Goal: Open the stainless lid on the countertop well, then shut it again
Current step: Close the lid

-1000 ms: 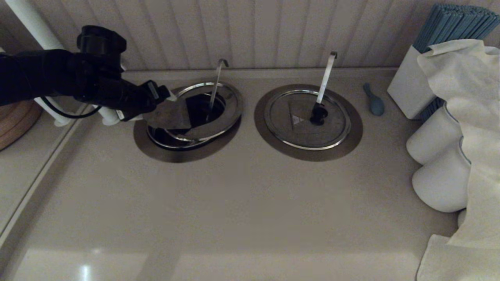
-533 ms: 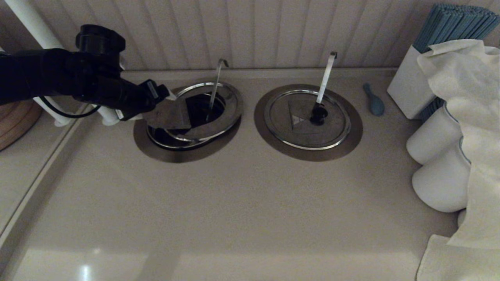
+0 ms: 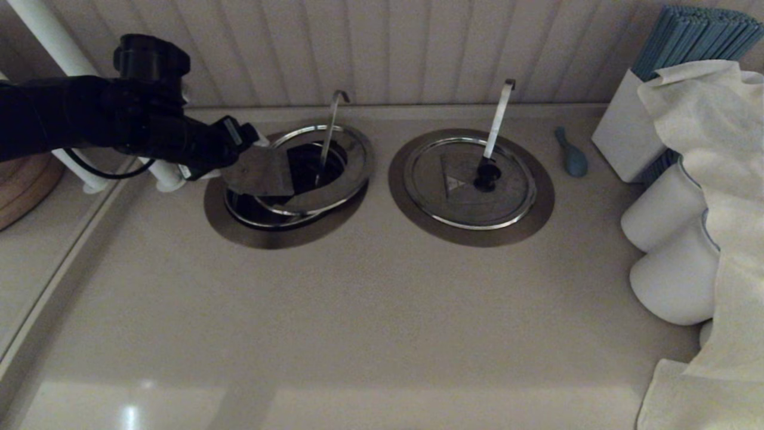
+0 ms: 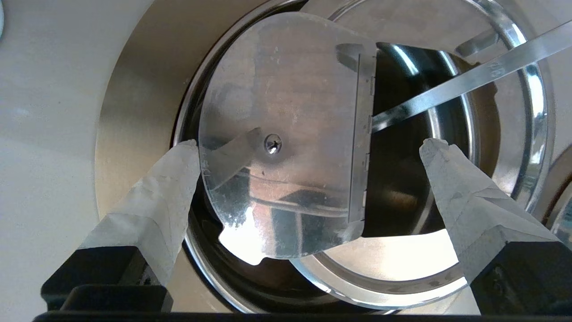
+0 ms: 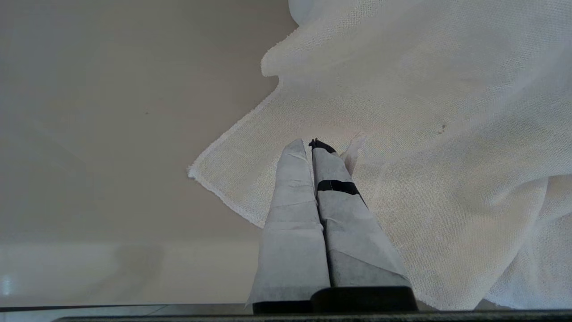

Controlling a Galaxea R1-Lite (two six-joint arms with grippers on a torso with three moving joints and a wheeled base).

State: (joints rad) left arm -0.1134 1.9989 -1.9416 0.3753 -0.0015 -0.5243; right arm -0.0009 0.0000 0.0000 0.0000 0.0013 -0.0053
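The countertop well (image 3: 239, 230) with its dull-brown collar (image 4: 129, 112) stands open at the left. The stainless lid (image 3: 334, 179) is tilted up off the rim, and its hinged flap (image 3: 259, 170) stands raised with the shiny underside (image 4: 286, 134) and a screw head facing my left wrist. The black knob is hidden behind the flap. A thin curl-hooked ladle handle (image 3: 329, 128) (image 4: 469, 80) rises from the dark opening. My left gripper (image 3: 248, 143) (image 4: 310, 143) is open, the flap between its fingers, one fingertip (image 4: 185, 154) at the flap's edge. My right gripper (image 5: 311, 143) is shut over white cloth.
The twin lid (image 3: 471, 182) lies closed to the right with its flat slanted handle (image 3: 498, 116). A blue spoon (image 3: 572, 154), a white box (image 3: 627, 128), white jars (image 3: 668, 209) and draped cloth (image 3: 716, 149) (image 5: 424, 112) crowd the right. A wooden board (image 3: 24, 185) lies far left.
My left arm has hardly moved, and the tilted lid with its raised flap stands almost as before.
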